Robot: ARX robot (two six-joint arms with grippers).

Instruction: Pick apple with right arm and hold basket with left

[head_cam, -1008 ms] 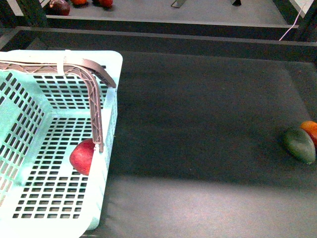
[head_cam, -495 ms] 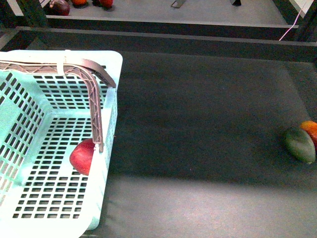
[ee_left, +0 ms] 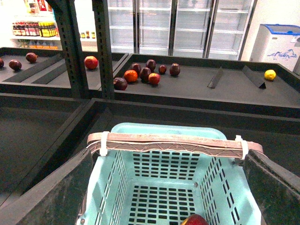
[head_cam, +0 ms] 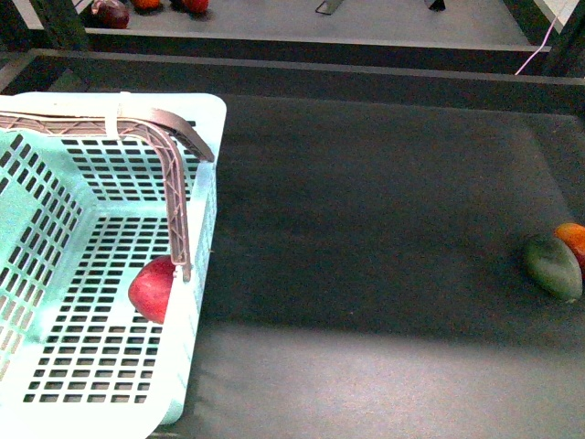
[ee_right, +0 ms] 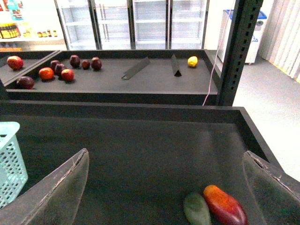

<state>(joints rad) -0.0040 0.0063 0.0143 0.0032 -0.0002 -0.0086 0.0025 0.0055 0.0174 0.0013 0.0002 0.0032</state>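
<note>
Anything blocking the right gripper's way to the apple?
Yes. The apple lies inside the basket, against its right wall, with the handle arching just above it. The right gripper is open over the table near the green fruit, so wall and handle stand between; going in from above looks likeliest.

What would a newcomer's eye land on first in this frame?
The pale turquoise basket fills the left of the front view, its grey-brown handle arched over it and the red apple lying inside against the right wall. Far off at the right edge of the dark table lie a dull-green fruit and an orange-red fruit side by side. Both grippers' fingers sit wide apart, holding nothing.
</note>
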